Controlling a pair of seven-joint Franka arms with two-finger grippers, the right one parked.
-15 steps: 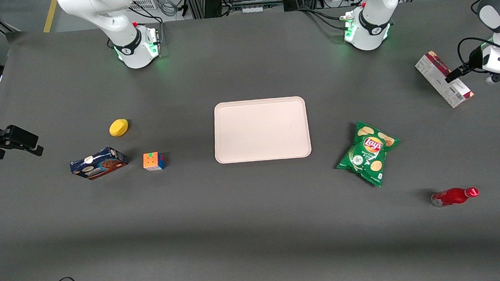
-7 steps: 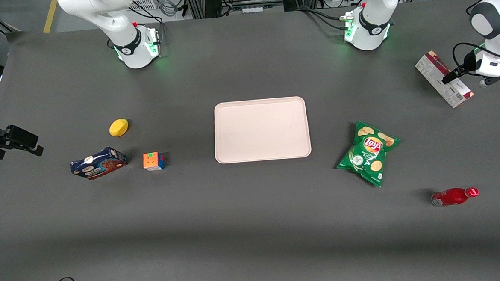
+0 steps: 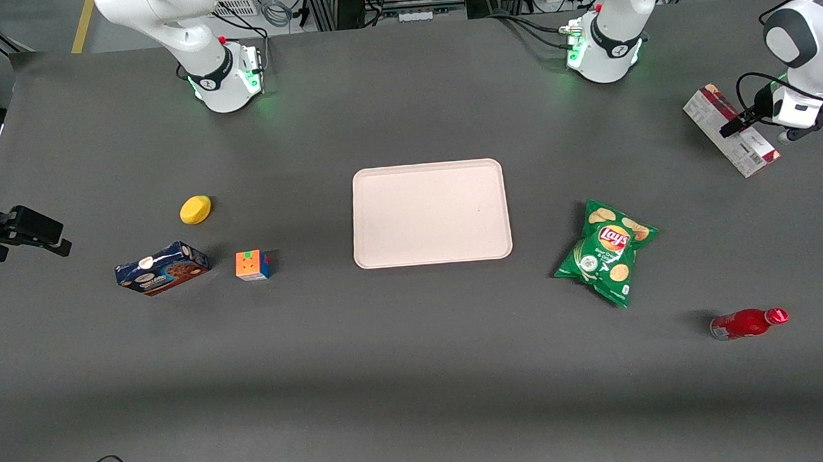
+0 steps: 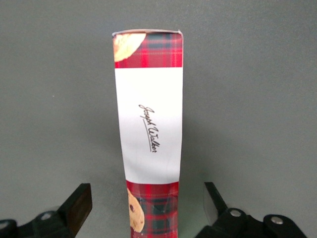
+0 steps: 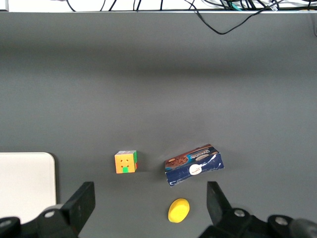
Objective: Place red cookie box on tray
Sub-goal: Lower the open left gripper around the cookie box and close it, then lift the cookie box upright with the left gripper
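Note:
The red cookie box [image 3: 729, 130] stands on its long narrow side on the table at the working arm's end, its grey-white printed side toward the front camera. In the left wrist view it is a long tartan carton with a white label band [image 4: 150, 124]. My left gripper [image 3: 758, 132] hangs over the box, open. In the wrist view the gripper [image 4: 148, 208] straddles the box's width, with both fingers [image 4: 79, 203] clear of its sides. The pale pinkish-beige tray [image 3: 430, 212] lies at the middle of the table with nothing on it, well away from the box toward the parked arm's end.
A green chip bag [image 3: 606, 250] lies between the tray and the box, nearer the front camera. A red bottle [image 3: 747, 322] lies nearer the camera still. A blue cookie box [image 3: 162, 268], a colour cube [image 3: 252, 265] and a yellow object [image 3: 195, 209] lie toward the parked arm's end.
My left gripper has come down over the red cookie box, and slightly toward the tray's side. The box has not moved.

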